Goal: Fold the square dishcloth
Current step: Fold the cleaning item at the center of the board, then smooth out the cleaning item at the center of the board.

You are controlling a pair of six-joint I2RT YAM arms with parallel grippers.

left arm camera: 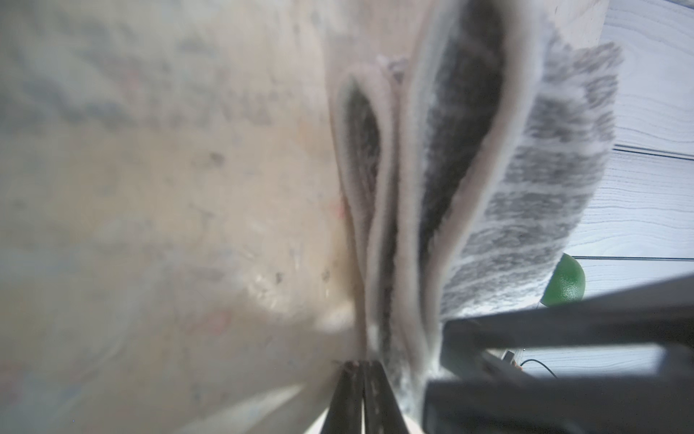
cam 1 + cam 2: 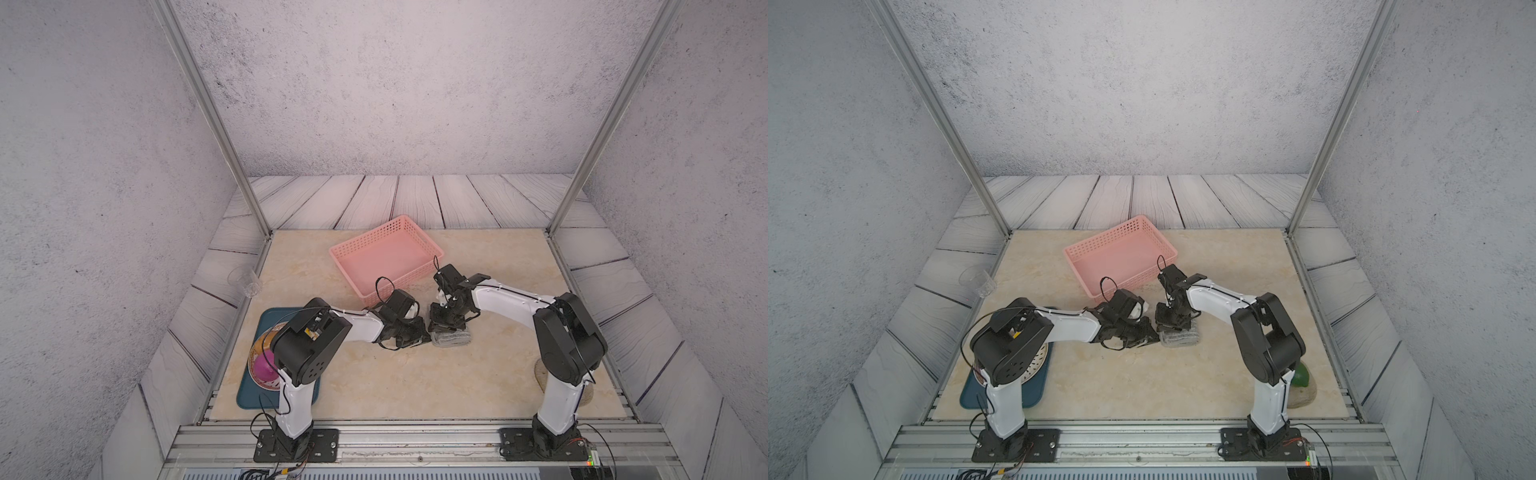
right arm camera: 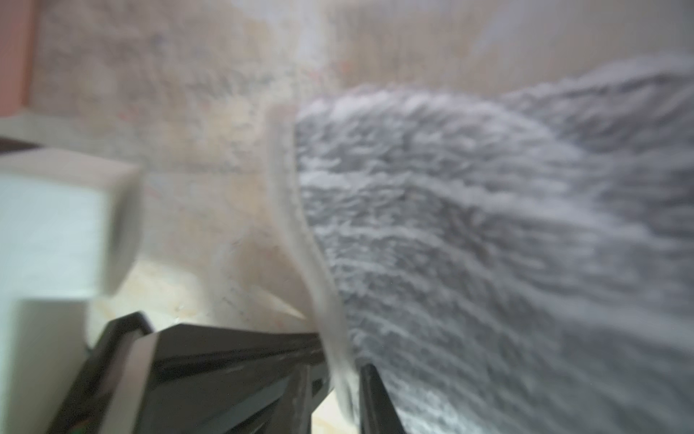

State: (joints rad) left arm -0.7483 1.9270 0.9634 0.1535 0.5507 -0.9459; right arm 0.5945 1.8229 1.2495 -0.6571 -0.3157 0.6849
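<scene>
Folded dishcloth [image 2: 455, 338] mid-table, both grippers at it

The striped grey cloth lies in layers on the table [image 2: 374, 382], just near of the pink basket [image 2: 360, 243]. The left gripper [image 1: 362, 390] is clenched empty at its left edge. The right gripper [image 3: 345, 362] straddles the hem; I cannot tell if it pinches.

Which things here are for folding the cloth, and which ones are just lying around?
For the job:
- square dishcloth, bunched in layers on the table
- left end effector, at the cloth's edge
- right end effector, at its hem

Just lying about:
- pink basket
- teal tray with a plate
- clear cup
- green thing
</scene>
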